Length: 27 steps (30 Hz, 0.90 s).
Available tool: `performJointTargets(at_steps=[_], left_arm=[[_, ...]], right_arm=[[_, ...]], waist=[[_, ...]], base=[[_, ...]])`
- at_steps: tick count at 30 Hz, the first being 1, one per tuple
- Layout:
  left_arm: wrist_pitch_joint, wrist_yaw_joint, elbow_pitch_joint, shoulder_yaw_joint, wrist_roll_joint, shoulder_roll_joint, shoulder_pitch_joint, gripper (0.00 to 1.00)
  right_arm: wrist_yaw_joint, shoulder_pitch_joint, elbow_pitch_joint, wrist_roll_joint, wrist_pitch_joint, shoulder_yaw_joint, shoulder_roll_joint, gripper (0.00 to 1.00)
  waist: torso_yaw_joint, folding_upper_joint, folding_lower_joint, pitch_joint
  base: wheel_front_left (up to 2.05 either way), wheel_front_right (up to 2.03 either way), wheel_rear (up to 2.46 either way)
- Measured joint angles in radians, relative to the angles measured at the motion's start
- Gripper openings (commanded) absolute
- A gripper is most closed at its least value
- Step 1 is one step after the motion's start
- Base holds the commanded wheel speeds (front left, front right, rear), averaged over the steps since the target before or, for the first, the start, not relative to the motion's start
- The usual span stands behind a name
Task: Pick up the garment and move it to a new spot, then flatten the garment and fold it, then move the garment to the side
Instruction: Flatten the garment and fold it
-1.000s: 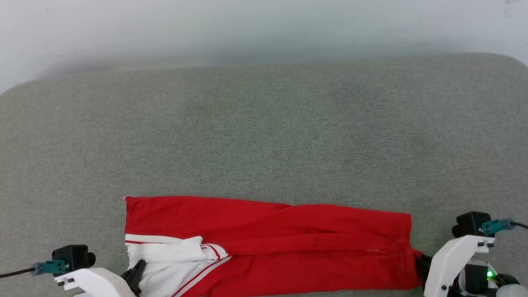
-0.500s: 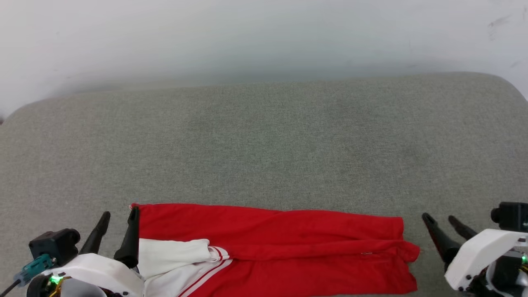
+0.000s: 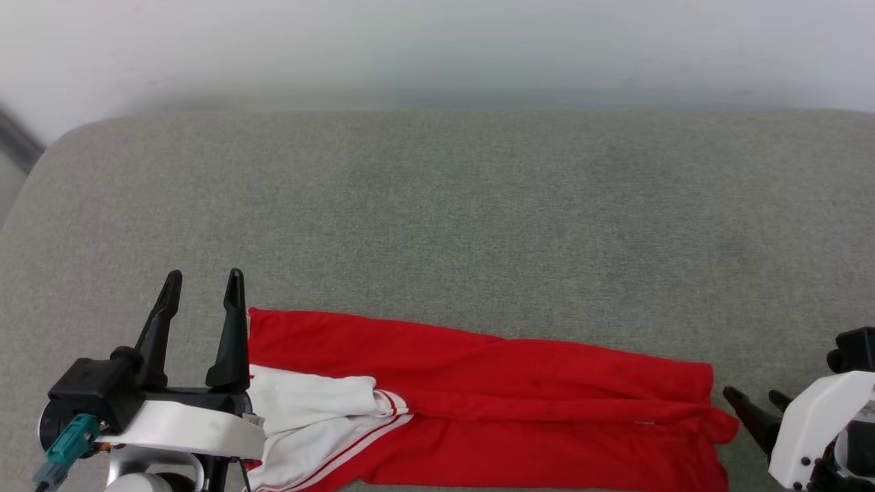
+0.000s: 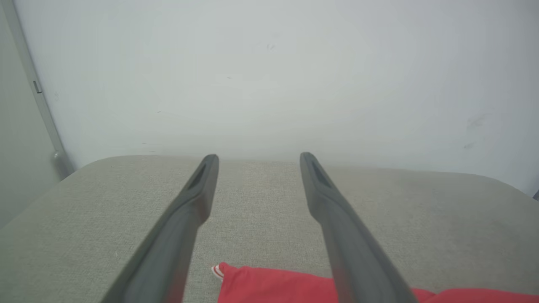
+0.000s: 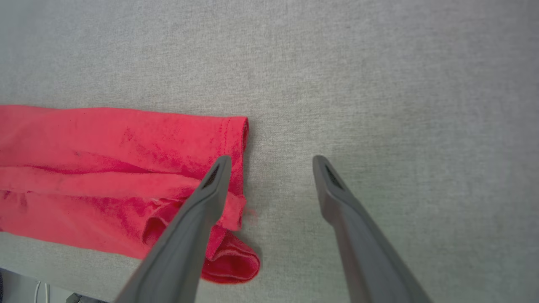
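Note:
The garment lies folded into a long red strip near the front edge of the grey padded surface, its white sleeve with red stripes at the left end. The chest number is hidden. My left gripper stands open just left of the garment's far left corner, raised above the surface with nothing between its fingers. My right gripper is open just off the garment's right end, and its left finger overlaps the red hem without holding it.
A pale wall rises behind the padded surface. A grey vertical strip runs down the wall at the far left. The surface's front edge shows below the garment, with cables beyond it.
Both grippers came off the garment's ends and now stand open. The left gripper rose and reached forward beside the left corner. The head camera shifted, so the whole picture moved.

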Motion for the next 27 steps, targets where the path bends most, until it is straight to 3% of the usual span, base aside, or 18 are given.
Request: performJointTargets(at_steps=[12, 13, 14, 21, 27], left_arm=[[-0.001, -0.015, -0.013, -0.031, 0.018, -0.029, -0.039, 1.0], [-0.002, -0.016, -0.009, -0.032, 0.018, -0.029, -0.042, 1.0], [-0.002, -0.016, -0.006, -0.032, 0.018, -0.029, -0.044, 1.0], [0.001, -0.018, 0.013, -0.035, 0.02, -0.019, -0.047, 1.0], [0.019, -0.004, 0.009, -0.036, 0.028, -0.003, -0.044, 1.0]], right_arm=[[0.0, 0.01, 0.055, 0.011, 0.153, 0.013, 0.066, 0.98], [0.0, 0.01, 0.053, 0.011, 0.157, 0.011, 0.068, 0.41], [0.0, 0.009, 0.051, 0.011, 0.16, 0.01, 0.07, 0.02], [-0.002, -0.011, 0.053, 0.02, 0.184, 0.026, 0.095, 0.0], [0.0, -0.055, 0.035, 0.02, 0.201, 0.009, 0.077, 0.0]], waist=[[0.084, 0.0, 0.0, 0.096], [0.086, 0.0, 0.0, 0.099], [0.086, 0.0, 0.0, 0.101], [0.07, 0.0, 0.0, 0.079], [0.042, 0.0, 0.0, 0.041]], base=[[0.0, 0.0, 0.0], [0.0, 0.0, 0.0], [0.0, 0.0, 0.0], [0.0, 0.0, 0.0], [0.0, 0.0, 0.0]])
